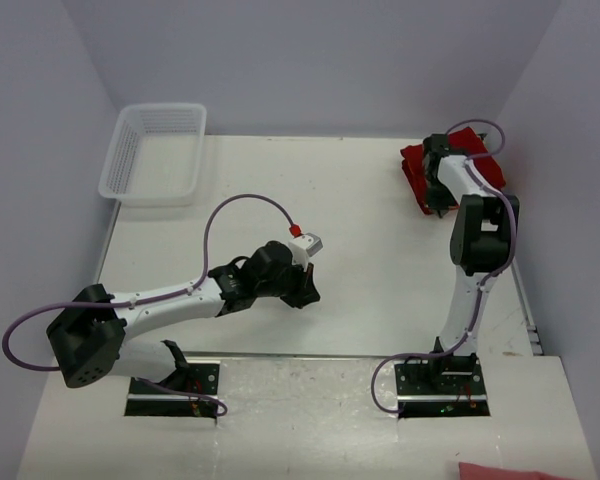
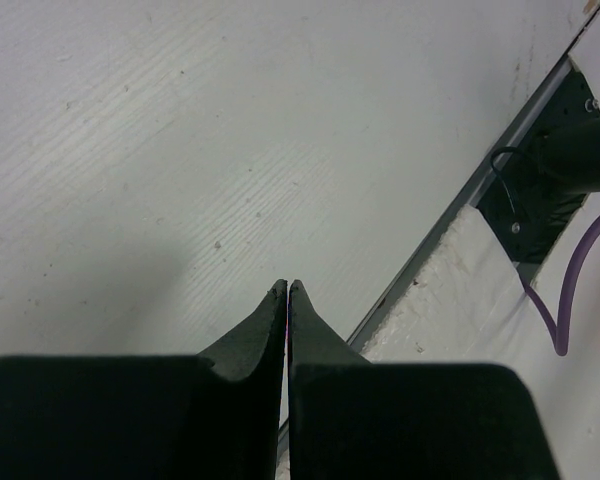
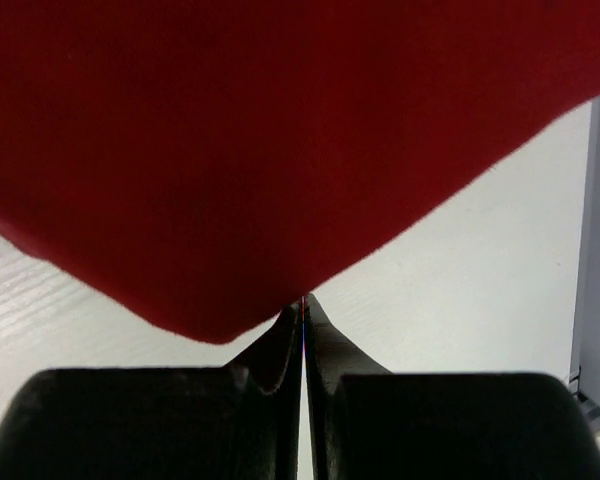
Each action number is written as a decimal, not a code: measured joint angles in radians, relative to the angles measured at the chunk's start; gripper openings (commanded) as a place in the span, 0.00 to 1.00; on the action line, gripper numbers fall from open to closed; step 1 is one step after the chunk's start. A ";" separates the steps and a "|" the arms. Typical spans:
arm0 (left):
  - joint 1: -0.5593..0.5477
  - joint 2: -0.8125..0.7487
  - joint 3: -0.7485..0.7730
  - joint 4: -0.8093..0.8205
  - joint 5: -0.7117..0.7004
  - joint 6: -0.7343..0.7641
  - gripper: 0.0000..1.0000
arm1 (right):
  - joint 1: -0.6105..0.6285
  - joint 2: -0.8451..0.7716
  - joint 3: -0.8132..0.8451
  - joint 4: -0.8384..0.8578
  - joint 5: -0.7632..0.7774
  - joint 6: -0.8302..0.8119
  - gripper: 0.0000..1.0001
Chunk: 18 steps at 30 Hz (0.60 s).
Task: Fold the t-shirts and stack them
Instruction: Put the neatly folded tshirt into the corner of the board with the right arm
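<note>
Left to right, as seen from my remote station: a white mesh basket (image 1: 116, 170) sits at the far left corner of the table (image 1: 360, 260). My left gripper (image 2: 286, 286) hangs over bare tabletop near the middle, its fingers pressed together and holding nothing, well apart from any shirt. At the far right, the dark red t-shirt (image 1: 413, 166) lies in a compact pile near the table's right edge, partly hidden under the right arm. My right gripper (image 3: 305, 300) points at the pile's near side. Its fingers meet tip to tip right at the cloth's edge, and red fabric fills the wrist view beyond them. I cannot tell whether any cloth is pinched between them.
</note>
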 measured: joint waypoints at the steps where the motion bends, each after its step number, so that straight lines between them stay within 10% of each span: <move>1: 0.000 0.000 0.000 0.000 0.000 0.000 0.01 | 0.000 0.013 0.009 -0.002 0.000 0.000 0.00; 18: 0.000 -0.003 -0.023 0.022 0.005 0.000 0.01 | 0.035 0.153 0.230 -0.061 -0.045 -0.002 0.00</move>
